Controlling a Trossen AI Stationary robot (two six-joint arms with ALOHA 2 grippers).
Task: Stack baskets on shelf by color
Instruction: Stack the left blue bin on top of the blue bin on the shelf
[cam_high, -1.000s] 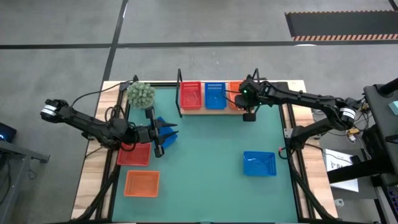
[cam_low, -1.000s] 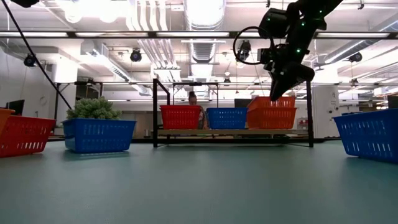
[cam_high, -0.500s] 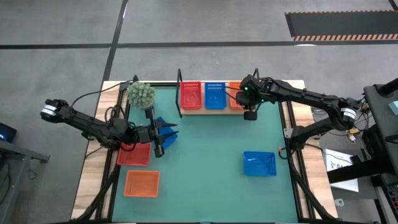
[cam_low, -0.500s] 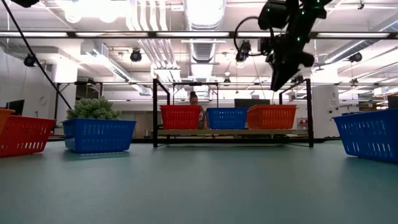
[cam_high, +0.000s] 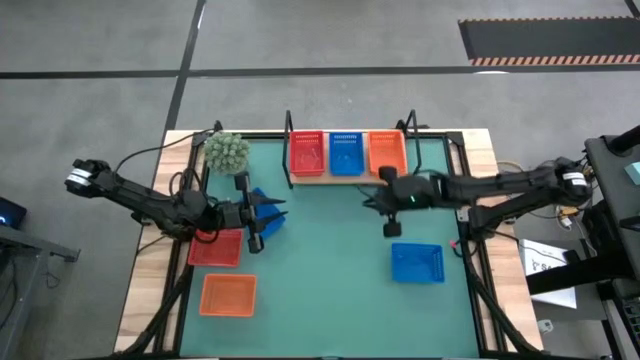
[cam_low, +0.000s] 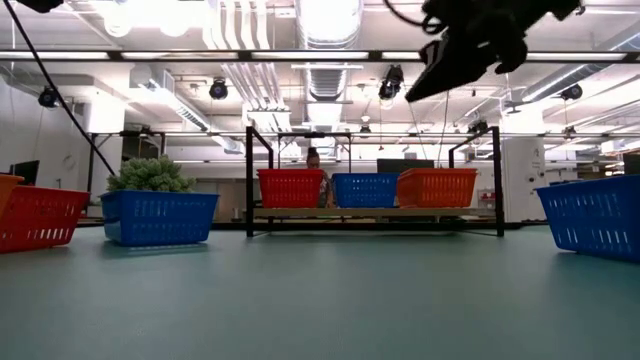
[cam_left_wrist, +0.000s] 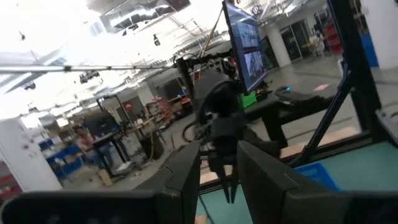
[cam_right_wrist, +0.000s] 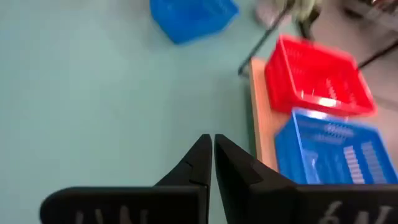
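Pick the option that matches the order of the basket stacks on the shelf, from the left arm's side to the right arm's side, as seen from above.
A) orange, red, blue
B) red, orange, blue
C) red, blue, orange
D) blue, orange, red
C: the high view shows the red baskets, then the blue baskets, then the orange baskets along the shelf.

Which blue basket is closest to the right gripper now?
The blue basket on the shelf, near the shut right gripper. The loose right one and the left one lie farther off.
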